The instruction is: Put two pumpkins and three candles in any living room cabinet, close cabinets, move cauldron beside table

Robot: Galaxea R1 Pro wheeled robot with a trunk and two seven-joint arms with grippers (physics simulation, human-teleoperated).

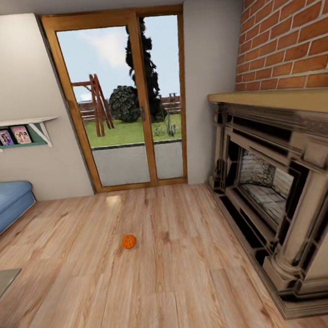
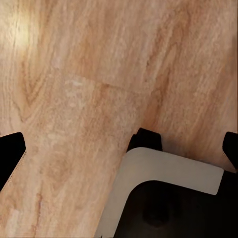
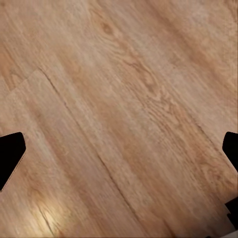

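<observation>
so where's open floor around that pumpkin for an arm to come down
Bare wood floor rings the pumpkin on every side. Tighter near the fireplace on the right and the blue sofa at far left.

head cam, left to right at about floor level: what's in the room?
Blue sofa → orange pumpkin on the wooden floor → glass patio door on the back wall → fireplace against the brick wall.
</observation>
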